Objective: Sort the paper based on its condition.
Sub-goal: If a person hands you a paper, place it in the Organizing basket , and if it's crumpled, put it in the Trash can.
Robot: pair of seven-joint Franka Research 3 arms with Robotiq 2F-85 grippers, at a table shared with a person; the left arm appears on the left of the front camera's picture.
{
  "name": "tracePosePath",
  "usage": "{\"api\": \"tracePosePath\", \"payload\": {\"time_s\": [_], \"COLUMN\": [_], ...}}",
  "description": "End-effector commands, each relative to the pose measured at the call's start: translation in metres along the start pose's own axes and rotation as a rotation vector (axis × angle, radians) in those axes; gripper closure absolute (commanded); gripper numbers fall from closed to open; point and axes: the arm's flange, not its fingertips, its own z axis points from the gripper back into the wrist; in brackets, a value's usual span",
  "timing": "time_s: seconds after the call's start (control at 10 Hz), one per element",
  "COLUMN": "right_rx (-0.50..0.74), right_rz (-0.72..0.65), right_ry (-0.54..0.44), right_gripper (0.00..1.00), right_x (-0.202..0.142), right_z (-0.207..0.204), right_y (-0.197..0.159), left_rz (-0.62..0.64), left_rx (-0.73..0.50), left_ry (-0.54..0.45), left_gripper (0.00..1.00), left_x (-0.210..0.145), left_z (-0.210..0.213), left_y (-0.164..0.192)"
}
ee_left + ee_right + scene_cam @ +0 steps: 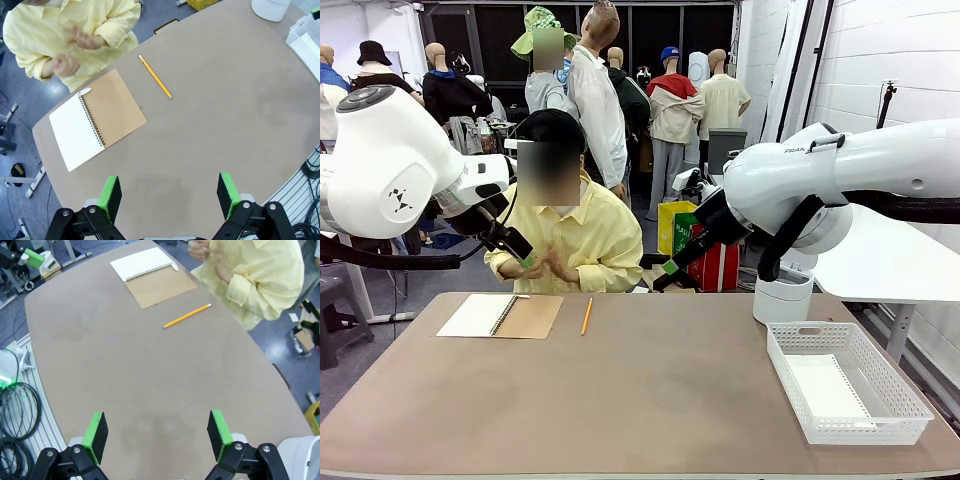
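We see the front view from low at the near table edge, facing across the notebook (500, 316) toward the seated person (565, 240). Both wrist views look down from high above the table; each shares that notebook (96, 120) (152, 275) and the pencil (155, 76) (186, 316) beside it.

A matt, smooth brown surface (650, 390) is seen, with a perforated white plastic basket (847, 382), a wire-bound paper notebook (501, 316) and a wooden pencil (586, 316).

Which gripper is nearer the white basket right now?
Right. The right gripper hangs open above the table's far middle, left of the white basket. The left gripper, also open, hangs over the notebook side, farther away.
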Motion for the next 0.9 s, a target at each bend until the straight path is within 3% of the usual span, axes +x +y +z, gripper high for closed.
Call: {"api": "tracePosePath", "payload": {"time_s": [0.0,0.8], "right_rx": [-0.004,-0.004], "right_rz": [0.002,0.002], "right_ry": [0.006,0.006], "right_gripper": [0.00,0.00], "right_x": [-0.0008,-0.0008], "right_z": [0.0007,0.0007], "right_y": [0.0002,0.0002], "left_rz": [0.000,0.000], "left_rx": [-0.001,-0.001], "left_ry": [-0.001,-0.001], "left_gripper": [0.00,0.00], "left_x": [-0.0003,-0.0003], "left_z": [0.0005,0.0005], "left_y": [0.0010,0.0010]}}
